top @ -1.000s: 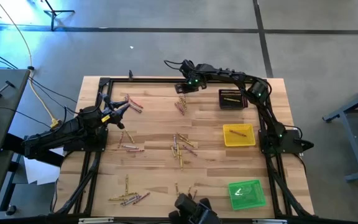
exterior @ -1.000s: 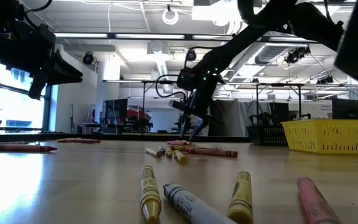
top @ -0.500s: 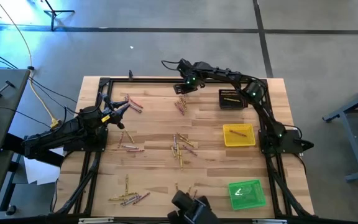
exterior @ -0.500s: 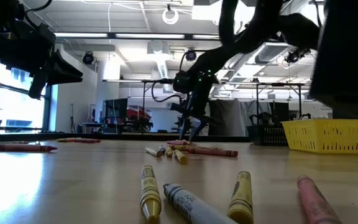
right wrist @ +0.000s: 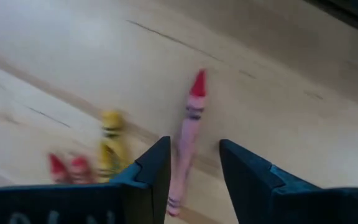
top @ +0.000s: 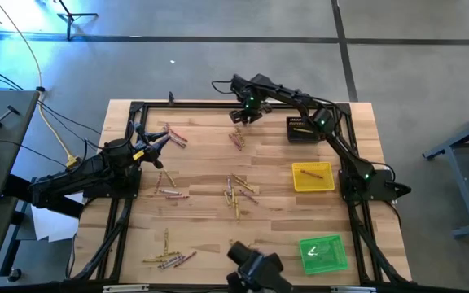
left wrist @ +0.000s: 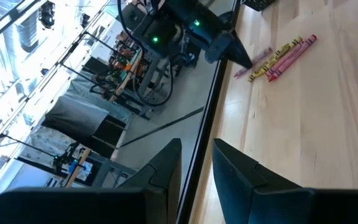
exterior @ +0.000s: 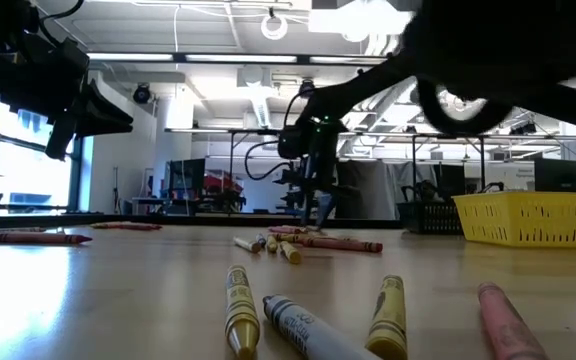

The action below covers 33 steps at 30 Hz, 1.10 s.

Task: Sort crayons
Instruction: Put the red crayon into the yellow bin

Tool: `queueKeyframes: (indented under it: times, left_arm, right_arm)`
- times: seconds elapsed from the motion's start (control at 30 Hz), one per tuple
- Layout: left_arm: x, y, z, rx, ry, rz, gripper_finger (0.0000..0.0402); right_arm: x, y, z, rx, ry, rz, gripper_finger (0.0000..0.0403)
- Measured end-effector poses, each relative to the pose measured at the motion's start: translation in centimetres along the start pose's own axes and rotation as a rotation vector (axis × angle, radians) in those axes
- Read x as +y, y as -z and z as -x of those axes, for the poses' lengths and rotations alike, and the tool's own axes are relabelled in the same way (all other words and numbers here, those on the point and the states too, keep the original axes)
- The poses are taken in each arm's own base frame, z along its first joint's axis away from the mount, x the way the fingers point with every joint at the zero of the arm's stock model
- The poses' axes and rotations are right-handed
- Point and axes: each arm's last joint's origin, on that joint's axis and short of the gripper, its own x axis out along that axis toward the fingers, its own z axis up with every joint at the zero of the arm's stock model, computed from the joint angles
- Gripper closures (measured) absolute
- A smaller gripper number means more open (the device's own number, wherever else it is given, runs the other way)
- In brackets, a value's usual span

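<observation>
Pink crayon [right wrist: 187, 140] partly hidden between right tool [right wrist: 194, 165] fingers

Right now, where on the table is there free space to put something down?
Bare wood lies between the yellow tray and the green tray, and between the middle crayon cluster and the yellow tray. The far edge is crowded: the right gripper hovers over crayons.

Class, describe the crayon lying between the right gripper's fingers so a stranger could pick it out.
Start at the black tray on the table's far side. The right gripper hovers beside it over a small cluster. The target is the pink crayon with a red tip, lying apart from the yellow one.
</observation>
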Motion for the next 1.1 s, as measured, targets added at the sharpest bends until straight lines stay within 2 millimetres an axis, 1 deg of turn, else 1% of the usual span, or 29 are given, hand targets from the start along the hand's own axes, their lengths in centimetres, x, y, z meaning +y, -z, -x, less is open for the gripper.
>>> queueKeyframes:
  times: [0.1, 0.33, 0.57, 0.73, 0.9, 1.1]
  left_arm:
    - [0.0, 0.0, 0.0, 0.001, 0.0, 0.0, 0.0324]
    - [0.0, 0.0, 0.0, 0.001, 0.0, 0.0, 0.0324]
    - [0.0, 0.0, 0.0, 0.0, 0.0, 0.0, 0.0324]
    - [0.0, 0.0, 0.0, 0.0, 0.0, 0.0, 0.0324]
    - [0.0, 0.0, 0.0, 0.0, 0.0, 0.0, 0.0324]
    - [0.0, 0.0, 0.0, 0.0, 0.001, 0.0, 0.0324]
  right_arm:
    - [-0.5, 0.2, 0.1, 0.02, 0.06, 0.022, 0.0288]
    - [-1.2, 0.8, 0.2, 0.095, 0.113, 0.076, 0.0326]
    - [-1.3, 1.1, 0.2, 0.119, 0.121, 0.14, 0.0351]
    - [-1.2, 1.1, 0.2, 0.125, 0.101, 0.183, 0.0391]
    - [-1.3, 1.0, 0.1, 0.15, 0.029, 0.226, 0.0391]
    - [-0.8, 1.1, 0.2, 0.173, -0.051, 0.28, 0.0397]
